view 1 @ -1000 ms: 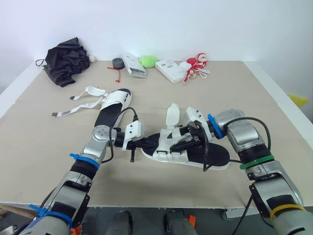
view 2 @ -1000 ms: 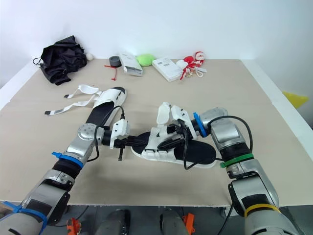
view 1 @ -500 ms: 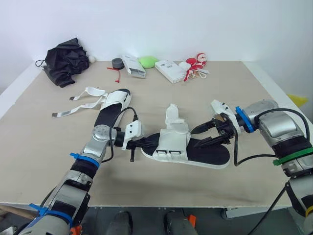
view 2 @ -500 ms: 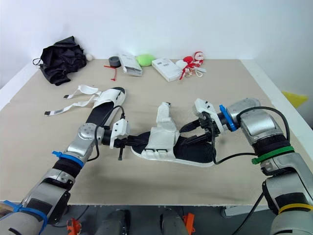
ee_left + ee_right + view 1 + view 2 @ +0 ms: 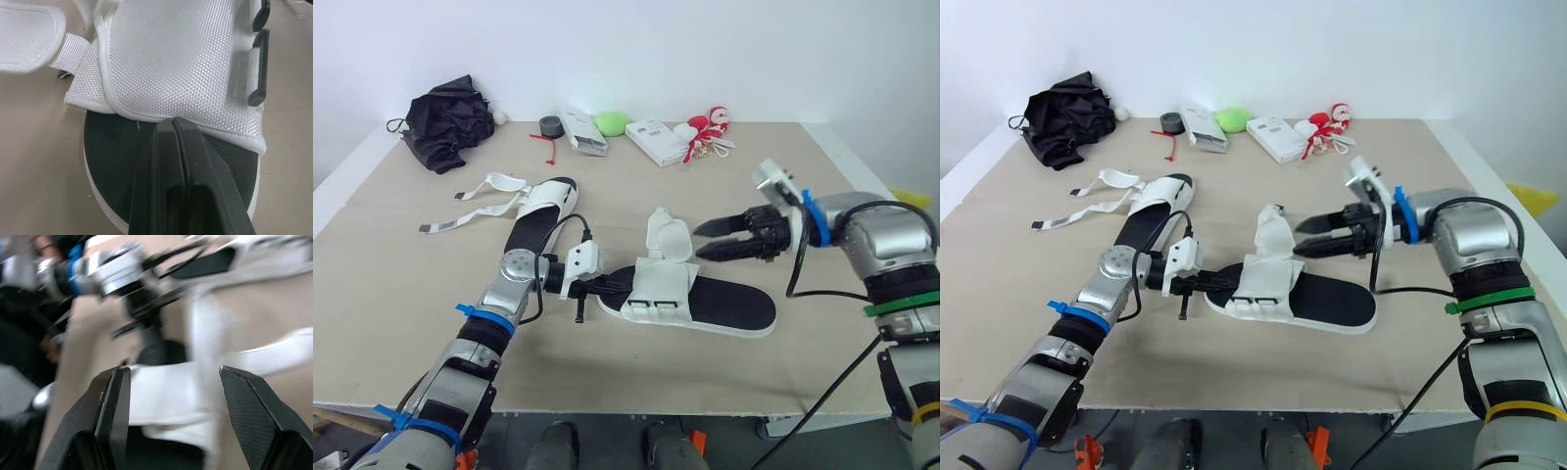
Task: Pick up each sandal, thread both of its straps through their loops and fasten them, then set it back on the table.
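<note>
The near sandal [image 5: 705, 302], with a black footbed and white straps, lies flat mid-table, toe toward my left arm. Its front strap [image 5: 186, 63] lies over the footbed, and a white flap [image 5: 664, 235] stands upright behind it. My left gripper [image 5: 605, 287] is shut, its fingertips [image 5: 172, 128] lying on the toe of the footbed at the front strap's edge. My right gripper [image 5: 699, 242] hovers open above the sandal's middle, just right of the flap, with nothing between its fingers [image 5: 115, 401]. The second sandal [image 5: 540, 208] lies farther back left, its straps [image 5: 475, 208] loose on the table.
Along the table's back edge lie a black bundle [image 5: 445, 117], a tape roll [image 5: 548, 125], two white boxes [image 5: 580, 130] [image 5: 656, 140], a green object [image 5: 610, 122] and a red-and-white toy [image 5: 705, 129]. The table's right edge [image 5: 876, 191] runs close to my right arm.
My right gripper has come off the sandal's straps, drawn back to the right and risen, open. The sandal's flap now stands free. My left gripper has stayed at the toe.
</note>
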### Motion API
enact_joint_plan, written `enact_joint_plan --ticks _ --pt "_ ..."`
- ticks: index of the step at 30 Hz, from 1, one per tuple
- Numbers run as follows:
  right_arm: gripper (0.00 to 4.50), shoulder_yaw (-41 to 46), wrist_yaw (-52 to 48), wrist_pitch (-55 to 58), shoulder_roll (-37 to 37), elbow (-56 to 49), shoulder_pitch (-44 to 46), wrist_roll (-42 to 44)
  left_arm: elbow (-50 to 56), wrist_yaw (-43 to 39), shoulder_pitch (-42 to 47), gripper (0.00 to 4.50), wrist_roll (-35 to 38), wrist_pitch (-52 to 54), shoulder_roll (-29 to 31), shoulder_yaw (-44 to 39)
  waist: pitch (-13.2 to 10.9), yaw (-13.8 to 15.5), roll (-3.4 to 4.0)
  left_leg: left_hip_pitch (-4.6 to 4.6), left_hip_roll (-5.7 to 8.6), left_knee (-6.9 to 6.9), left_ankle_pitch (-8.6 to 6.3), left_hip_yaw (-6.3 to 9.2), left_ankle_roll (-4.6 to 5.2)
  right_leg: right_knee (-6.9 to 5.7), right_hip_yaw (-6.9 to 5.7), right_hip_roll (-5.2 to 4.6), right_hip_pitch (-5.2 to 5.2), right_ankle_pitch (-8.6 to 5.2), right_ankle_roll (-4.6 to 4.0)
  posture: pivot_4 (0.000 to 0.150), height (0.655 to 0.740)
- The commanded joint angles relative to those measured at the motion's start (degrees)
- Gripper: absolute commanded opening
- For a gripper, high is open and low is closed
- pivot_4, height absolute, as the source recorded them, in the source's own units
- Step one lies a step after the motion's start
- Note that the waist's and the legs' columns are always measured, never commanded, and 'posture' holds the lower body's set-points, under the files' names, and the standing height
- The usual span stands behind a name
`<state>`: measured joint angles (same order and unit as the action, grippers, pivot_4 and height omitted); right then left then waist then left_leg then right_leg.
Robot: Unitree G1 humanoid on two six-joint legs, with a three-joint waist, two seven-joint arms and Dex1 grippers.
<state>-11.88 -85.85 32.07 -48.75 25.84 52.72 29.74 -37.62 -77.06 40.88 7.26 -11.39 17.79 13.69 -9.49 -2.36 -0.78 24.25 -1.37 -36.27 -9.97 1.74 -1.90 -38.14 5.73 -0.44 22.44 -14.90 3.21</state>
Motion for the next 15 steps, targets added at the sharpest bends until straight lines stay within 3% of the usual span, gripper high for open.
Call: enact_joint_plan --ticks 1,6,15 --pt "3.17 4.0 -2.1 -1.3 -2.0 1.0 1.3 -1.1 -2.7 -0.5 -2.5 0.0 -4.0 1.4 0.0 3.8 0.0 0.0 0.01 0.0 0.0 0.0 -0.01 0.01 0.01 0.0 -0.01 0.0 0.0 0.0 0.0 0.15 0.738" --pt "3.17 5.2 1.5 -4.8 -0.4 5.5 2.6 -5.6 -2.7 -0.6 -2.6 0.0 -4.0 1.4 0.0 3.9 0.0 -0.1 0.0 -0.01 0.0 0.0 -0.01 -0.01 0.01 0.0 0.02 0.01 0.01 0.0 0.0 0.15 0.738" --pt "3.17 5.1 8.5 -11.2 6.1 3.6 0.4 -11.3 -2.7 -0.6 -2.8 0.0 -4.1 1.1 -0.2 4.0 0.0 0.1 0.02 0.01 0.05 0.01 -0.01 -0.01 0.01 0.0 0.03 -0.02 -0.01 0.0 0.07 0.15 0.738"
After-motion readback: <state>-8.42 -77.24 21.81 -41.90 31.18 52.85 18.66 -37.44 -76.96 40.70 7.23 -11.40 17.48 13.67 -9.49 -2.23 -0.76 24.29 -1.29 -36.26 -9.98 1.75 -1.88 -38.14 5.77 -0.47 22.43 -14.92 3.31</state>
